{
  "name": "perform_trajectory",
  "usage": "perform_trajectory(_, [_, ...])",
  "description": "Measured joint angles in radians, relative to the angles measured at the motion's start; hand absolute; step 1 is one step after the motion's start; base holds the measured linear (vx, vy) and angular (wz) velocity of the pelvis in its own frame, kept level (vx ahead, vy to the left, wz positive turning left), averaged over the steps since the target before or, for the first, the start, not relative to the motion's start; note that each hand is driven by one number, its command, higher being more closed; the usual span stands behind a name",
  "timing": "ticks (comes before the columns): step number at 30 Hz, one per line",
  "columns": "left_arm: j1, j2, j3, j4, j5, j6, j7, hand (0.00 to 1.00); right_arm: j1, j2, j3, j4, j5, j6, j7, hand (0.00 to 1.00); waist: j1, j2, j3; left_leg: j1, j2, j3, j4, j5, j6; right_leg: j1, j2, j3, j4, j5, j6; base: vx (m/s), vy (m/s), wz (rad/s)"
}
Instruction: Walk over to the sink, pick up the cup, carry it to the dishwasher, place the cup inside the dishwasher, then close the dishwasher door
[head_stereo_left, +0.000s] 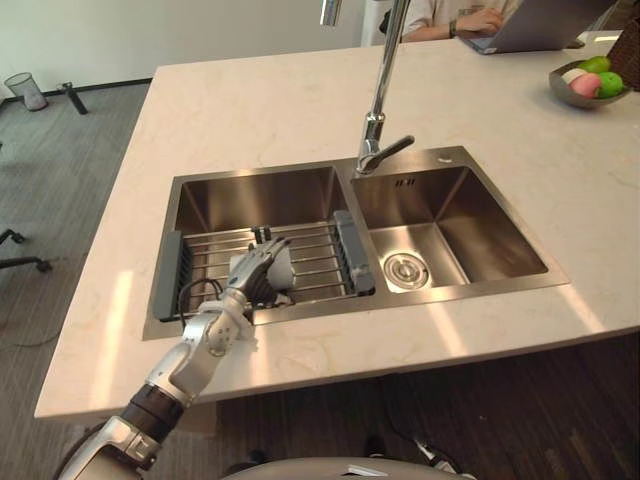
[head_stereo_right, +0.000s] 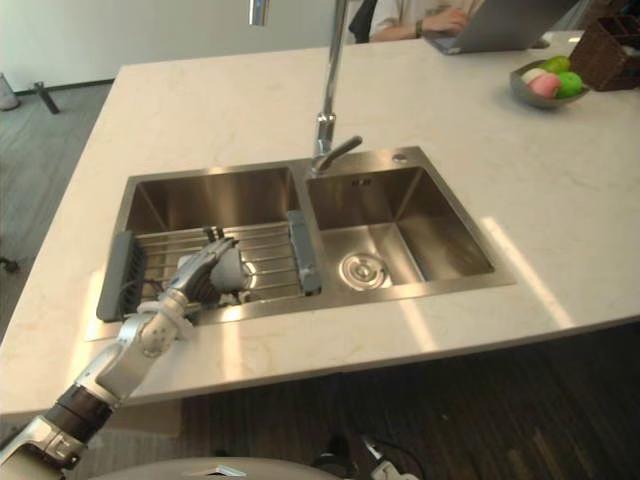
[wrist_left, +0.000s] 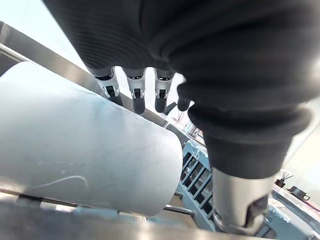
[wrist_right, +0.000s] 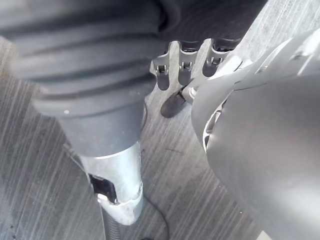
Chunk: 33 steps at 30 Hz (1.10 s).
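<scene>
Currently | cup: white, on its side on the wire rack, left basin of the sink | my left hand: fingers barely bent, laid over the cup, thumb clear, no grip | my right hand: hanging slack, holding nothing.

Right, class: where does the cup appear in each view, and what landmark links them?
Left eye: cup lower left, on the rack, at the left hand.
Right eye: cup lower left, same rack.
Left wrist: cup close, beside the fingers.
Right wrist: right hand over floor.
Landmark: rack.
</scene>
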Motion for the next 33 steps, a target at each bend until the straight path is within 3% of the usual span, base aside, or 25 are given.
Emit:
perform_trajectory(9, [-0.037, 0.0, -0.033, 0.058, 0.047, 0.012, 0.005, 0.0, 0.002, 0.0, 0.033, 0.0, 0.008, 0.006, -0.001, 0.0, -0.004, 0.001, -0.001, 0.006, 0.0, 0.0, 0.001, 0.001, -0.001, 0.007, 0.0, -0.001, 0.0, 0.0, 0.0, -0.02, -0.004, 0.0])
perform_trajectory(11, [-0.04, -0.001, -0.045, 0.065, 0.076, 0.039, 0.009, 0.0, 0.004, 0.0, 0.039, 0.0, 0.008, 0.004, -0.002, 0.0, -0.012, -0.001, 0.001, 0.009, 0.0, 0.001, 0.0, 0.001, -0.001, 0.01, 0.0, -0.001, 0.0, 0.0, 0.0, -0.04, -0.009, -0.01])
perform_trajectory(13, [-0.043, -0.007, -0.06, 0.066, 0.12, 0.096, 0.01, 0.0, 0.016, 0.002, 0.087, -0.004, 0.009, -0.004, -0.007, 0.0, -0.023, 0.003, -0.002, 0.009, 0.001, 0.004, 0.0, 0.002, -0.001, 0.009, 0.0, 0.0, 0.0, 0.0, 0.0, -0.04, -0.008, -0.02])
perform_trajectory(19, [-0.048, -0.048, -0.034, 0.076, 0.189, 0.225, -0.001, 0.0, 0.062, 0.011, 0.188, -0.033, 0.009, -0.025, -0.047, 0.0, -0.024, 0.007, -0.005, 0.004, 0.004, 0.028, -0.002, -0.001, -0.006, -0.014, 0.004, 0.027, 0.0, -0.002, -0.004, -0.02, -0.004, -0.11])
perform_trajectory(33, [-0.086, -0.13, 0.01, 0.15, 0.254, 0.389, -0.061, 0.0, 0.084, 0.011, 0.27, -0.045, 0.009, -0.061, -0.091, 0.0, -0.03, 0.007, -0.006, -0.004, 0.005, 0.024, 0.0, 0.0, -0.007, -0.017, 0.005, 0.029, 0.0, 0.006, -0.005, -0.02, -0.006, -0.01])
